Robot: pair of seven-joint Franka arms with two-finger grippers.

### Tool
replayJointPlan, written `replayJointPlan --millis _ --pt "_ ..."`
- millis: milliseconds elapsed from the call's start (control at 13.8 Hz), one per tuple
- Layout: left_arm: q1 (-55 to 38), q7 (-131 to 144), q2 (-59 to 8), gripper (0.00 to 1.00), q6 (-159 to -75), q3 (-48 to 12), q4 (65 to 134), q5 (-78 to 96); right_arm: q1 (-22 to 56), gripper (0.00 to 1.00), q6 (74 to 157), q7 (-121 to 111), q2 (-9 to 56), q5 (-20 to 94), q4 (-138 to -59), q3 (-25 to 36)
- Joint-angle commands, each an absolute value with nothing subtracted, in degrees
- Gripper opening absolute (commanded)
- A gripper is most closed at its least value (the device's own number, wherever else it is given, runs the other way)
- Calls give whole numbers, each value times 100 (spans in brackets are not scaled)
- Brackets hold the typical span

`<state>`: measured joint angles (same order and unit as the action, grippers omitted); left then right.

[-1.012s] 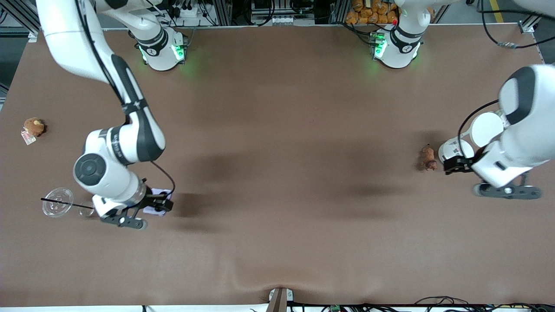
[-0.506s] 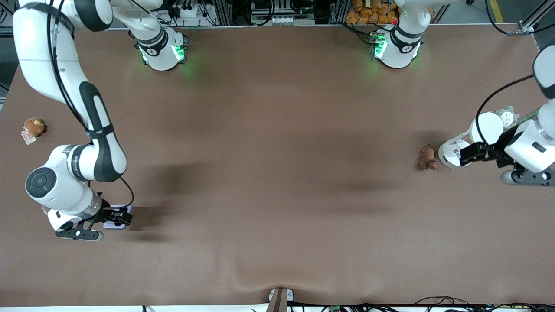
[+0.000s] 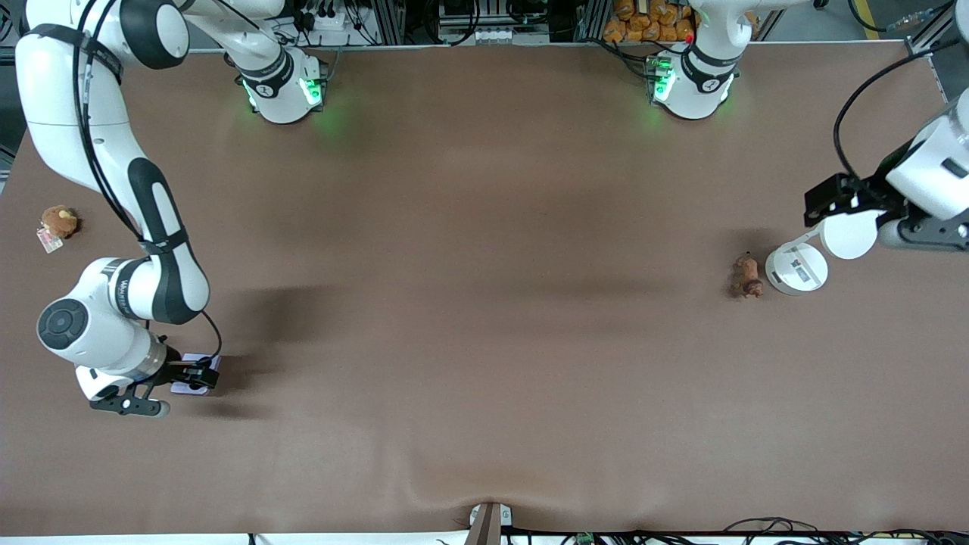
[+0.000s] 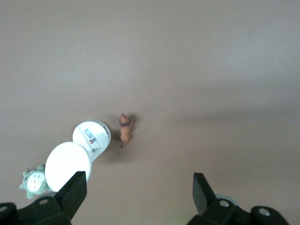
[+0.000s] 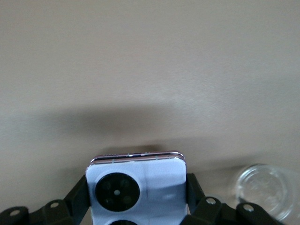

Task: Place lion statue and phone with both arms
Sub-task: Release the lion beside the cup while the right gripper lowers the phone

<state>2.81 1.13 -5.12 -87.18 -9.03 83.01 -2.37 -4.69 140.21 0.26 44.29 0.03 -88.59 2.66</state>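
We see the right gripper [image 3: 198, 376] clamped on the small, squarish pale lavender folded phone [image 3: 191, 382], held low over the table's right-arm end, at about eight o'clock in the front view. The tiny reddish-brown lion statue [image 3: 747, 275] lies on the brown table [image 3: 484, 303] at about three o'clock, touching or just beside a white round-headed desk lamp [image 3: 796, 268]. The left gripper [image 3: 831, 200] hangs over that lamp's head with its jaws wide and empty (nothing is between them). We judge the phone's carry is under way; meanwhile, the left gripper rises away from the statue.
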Motion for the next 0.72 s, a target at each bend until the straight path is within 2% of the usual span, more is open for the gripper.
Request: replayJointPlan --millis 0,217,361,506,578,651 --pt "246 123 -229 100 -8456 -782 8499 -114 -580 22 14247 -79 4535 -9 -8877 158" --pt "255 18 -54 100 -8255 -581 8578 -79 -589 23 14379 -79 4649 -9 -8877 158" --pt "264 -35 254 100 -8244 -528 8937 79 -580 27 14423 -70 4676 0 -8877 158" --pt "255 -61 246 100 -8244 -492 8904 88 -606 30 14475 -35 4746 70 -8877 150" --pt "237 -140 194 100 -8262 -492 8842 44 -624 33 14493 -26 4746 70 -8886 149" --pt "194 -175 159 100 -8270 -492 8755 27 -624 46 14493 -18 4755 70 -8886 149"
